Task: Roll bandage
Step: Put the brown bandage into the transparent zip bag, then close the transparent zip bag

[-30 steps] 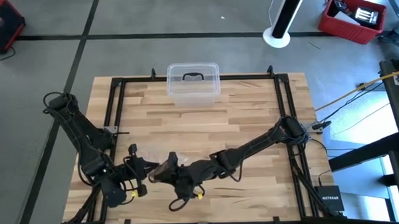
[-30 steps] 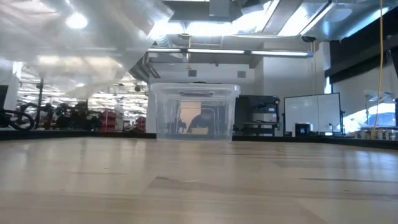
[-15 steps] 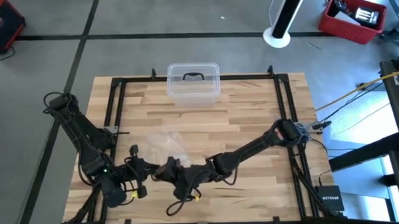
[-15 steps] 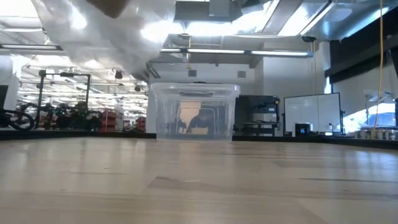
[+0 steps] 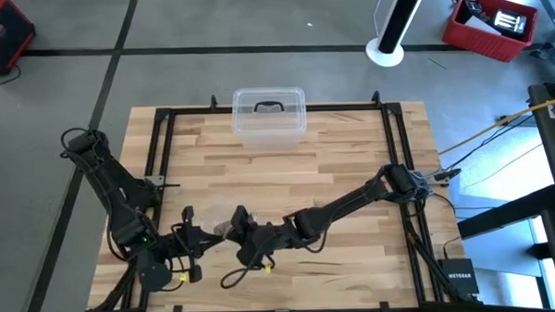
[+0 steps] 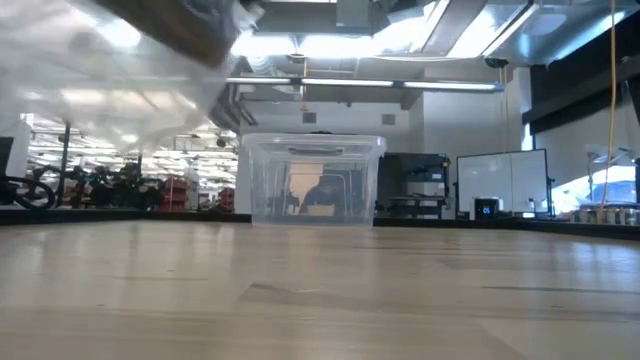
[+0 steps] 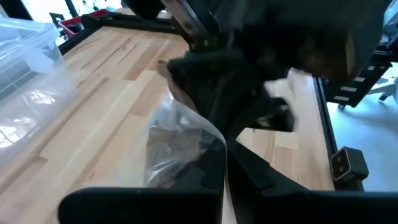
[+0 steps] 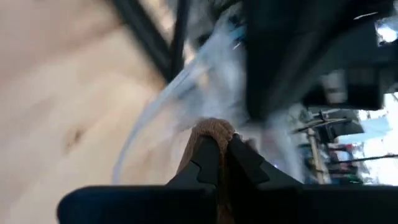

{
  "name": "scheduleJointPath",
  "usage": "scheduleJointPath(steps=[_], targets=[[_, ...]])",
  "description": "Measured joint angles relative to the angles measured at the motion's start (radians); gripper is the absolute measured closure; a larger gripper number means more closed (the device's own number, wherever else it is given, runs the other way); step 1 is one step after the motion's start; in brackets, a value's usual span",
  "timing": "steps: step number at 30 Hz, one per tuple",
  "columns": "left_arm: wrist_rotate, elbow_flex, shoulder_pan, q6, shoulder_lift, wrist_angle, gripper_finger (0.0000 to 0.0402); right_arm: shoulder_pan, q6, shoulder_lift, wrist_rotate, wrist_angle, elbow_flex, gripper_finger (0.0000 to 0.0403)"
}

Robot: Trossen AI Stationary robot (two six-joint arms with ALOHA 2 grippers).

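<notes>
Right now right fingers [image 8: 216, 163] pinch coarse brown bandage [image 8: 211, 130]; left fingers [image 7: 225, 167] clamp crinkled clear bag [image 7: 174, 144].

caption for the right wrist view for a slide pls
Right claw shut on a fold of brown bandage, with the clear plastic bag just beyond it.

"NETGEAR" — on the black box [image 5: 459, 279] beside the table.

Grey tiled floor [image 5: 254, 27], red crate [image 5: 491, 23], bright ceiling lights [image 6: 330, 45].
</notes>
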Motion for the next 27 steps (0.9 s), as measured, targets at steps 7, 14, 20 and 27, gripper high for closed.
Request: scheduleJointPath(steps=[7, 14, 20, 27], targets=[[-0.036, 0.000, 0.016, -0.008, 0.014, 0.000, 0.0396, 0.000, 0.231, 0.016, -0.184, 0.058, -0.001, 0.0375], [-0.033, 0.000, 0.054, -0.010, 0.042, -0.003, 0.0396, -0.020, 0.531, 0.017, -0.272, 0.057, 0.000, 0.0335], [-0.020, 0.000, 0.062, 0.026, 0.040, 0.025, 0.0396, -0.016, 0.695, 0.013, -0.216, -0.085, 0.015, 0.0240], [0.000, 0.003, 0.063, 0.042, 0.037, 0.031, 0.0396, 0.015, 0.784, -0.040, -0.217, -0.337, 0.126, 0.0156]])
